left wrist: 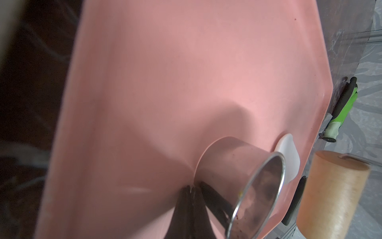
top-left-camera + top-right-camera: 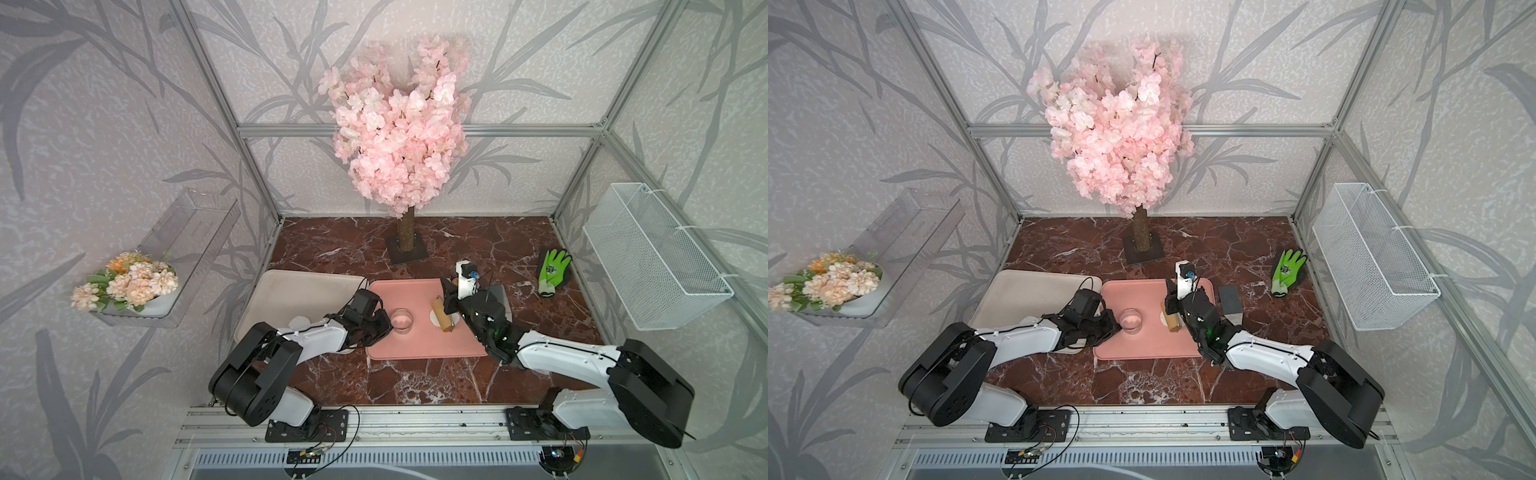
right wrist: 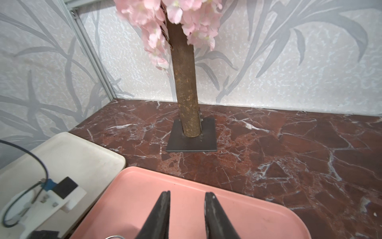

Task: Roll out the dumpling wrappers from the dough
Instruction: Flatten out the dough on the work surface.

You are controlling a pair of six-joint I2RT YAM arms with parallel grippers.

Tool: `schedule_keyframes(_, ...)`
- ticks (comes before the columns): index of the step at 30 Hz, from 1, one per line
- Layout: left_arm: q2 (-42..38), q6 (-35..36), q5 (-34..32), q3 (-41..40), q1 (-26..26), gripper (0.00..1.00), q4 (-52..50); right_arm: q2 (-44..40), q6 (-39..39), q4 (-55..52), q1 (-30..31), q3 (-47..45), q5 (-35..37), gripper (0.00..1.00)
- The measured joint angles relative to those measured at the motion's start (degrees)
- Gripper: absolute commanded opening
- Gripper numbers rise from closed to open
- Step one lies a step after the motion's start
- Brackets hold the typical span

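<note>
Lying under rolling pin — dough; L fingers together at ring cutter; R fingers apart nearby.

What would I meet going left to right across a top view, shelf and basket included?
peach flower bunch → beige tray → ring cutter → wooden rolling pin → green glove → white wire basket
</note>
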Motion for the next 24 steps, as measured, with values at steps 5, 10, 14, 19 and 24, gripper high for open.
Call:
schedule_keyframes(5,0.00,0.00,-0.02,0.00,0.00,0.00,0.00,4.94,0.31,6.32,-0.70,-2.19,4.70,0.00)
schedule_keyframes(10,0.00,0.02,-0.02,0.00,0.00,0.00,-0.02,4.37,1.70,11.10,-0.57,-5.51,8.37,0.00)
schedule_keyframes(14,0.04,0.04,0.00,0.02,0.00,0.00,-0.02,2.32,2.03,12.00,-0.59,-7.74,11.89,0.00)
schedule_keyframes(19,0.22,0.13,0.02,0.26,0.00,0.00,-0.24,1.62,1.44,12.15,-0.72,-8.66,15.34,0.00)
schedule_keyframes(24,0.33,0.15,0.02,0.48,0.00,0.00,-0.50,1.60,-0.48,11.10,-1.03,-9.01,18.38,0.00)
